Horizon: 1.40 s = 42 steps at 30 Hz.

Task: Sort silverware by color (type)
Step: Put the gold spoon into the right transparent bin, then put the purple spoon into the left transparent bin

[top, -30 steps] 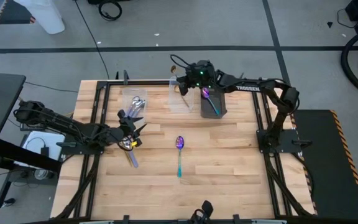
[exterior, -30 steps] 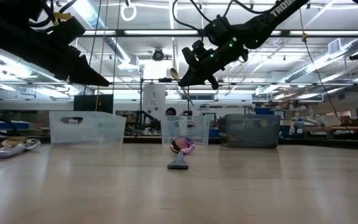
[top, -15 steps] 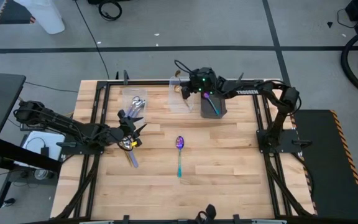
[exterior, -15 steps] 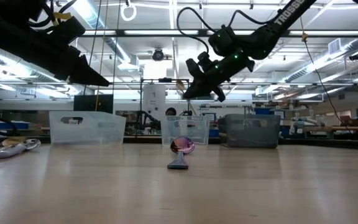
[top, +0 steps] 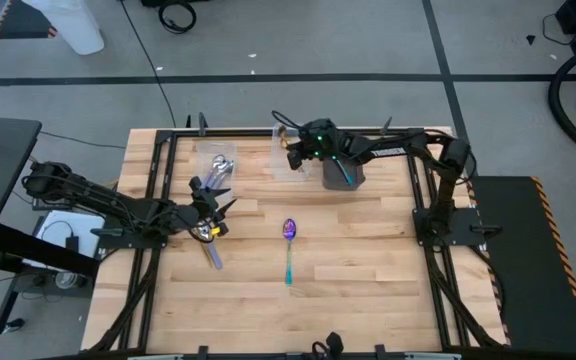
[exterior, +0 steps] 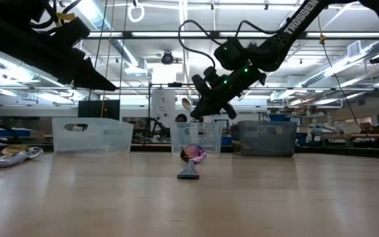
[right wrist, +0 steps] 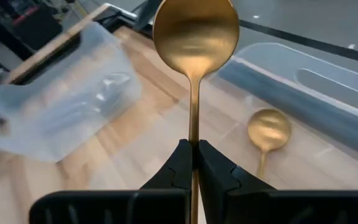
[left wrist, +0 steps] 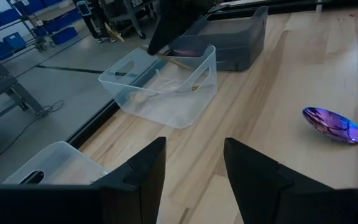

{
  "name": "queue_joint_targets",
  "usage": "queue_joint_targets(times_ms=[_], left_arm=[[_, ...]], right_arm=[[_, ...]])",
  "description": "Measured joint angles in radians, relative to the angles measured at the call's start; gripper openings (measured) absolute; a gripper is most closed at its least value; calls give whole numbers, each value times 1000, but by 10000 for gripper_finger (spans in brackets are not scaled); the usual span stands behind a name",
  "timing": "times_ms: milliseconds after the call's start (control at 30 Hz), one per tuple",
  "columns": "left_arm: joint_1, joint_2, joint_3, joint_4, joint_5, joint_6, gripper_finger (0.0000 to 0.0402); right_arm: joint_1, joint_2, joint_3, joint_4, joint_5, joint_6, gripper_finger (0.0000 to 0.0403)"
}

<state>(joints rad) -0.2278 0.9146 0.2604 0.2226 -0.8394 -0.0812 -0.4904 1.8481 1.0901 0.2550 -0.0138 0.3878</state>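
My right gripper (top: 291, 147) hovers over the middle clear bin (top: 286, 160) at the table's far side, shut on a gold spoon (right wrist: 195, 30). A second gold spoon (right wrist: 266, 132) lies on that bin's floor. Silver spoons lie in the left clear bin (top: 218, 165). The dark bin (top: 344, 172) holds a purple-blue spoon. Another purple-blue spoon with a teal handle (top: 289, 243) lies flat on the table's middle. My left gripper (left wrist: 191, 174) waits open at the table's left, with a spoon (top: 214, 257) on the wood beside it. My right gripper pinches the gold spoon's slim handle (right wrist: 194, 134) between its two fingers. The fingers lie along the handle and slant downward from the table's right. The bowl sticks out ahead of the fingertips, lifted clear above the middle clear bin.
The three bins stand in a row along the far edge, clear (exterior: 92, 135), clear (exterior: 196, 138) and dark (exterior: 265, 137). A black frame rail (top: 153, 200) borders the table. Bare wood stretches across the near half (top: 298, 310).
My right gripper has come down toward the middle clear bin with the gold spoon, rolling a little, and stays shut on it. The spoon is lower now, just above the bin's rim.
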Motion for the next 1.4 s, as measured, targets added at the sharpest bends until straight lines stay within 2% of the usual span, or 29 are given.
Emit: queue_joint_targets(times_ms=[267,467,933,1400], left_arm=[[-1,0,0,0,14,-7,172],[-1,0,0,-1,14,-12,172],[-1,0,0,-2,15,-12,172],[0,0,0,-2,40,-12,172]], right_arm=[[-5,38,0,-33,54,14,16],[-11,50,1,-73,51,40,18],[-14,50,1,-70,48,51,74],[-22,50,1,-69,45,47,75]])
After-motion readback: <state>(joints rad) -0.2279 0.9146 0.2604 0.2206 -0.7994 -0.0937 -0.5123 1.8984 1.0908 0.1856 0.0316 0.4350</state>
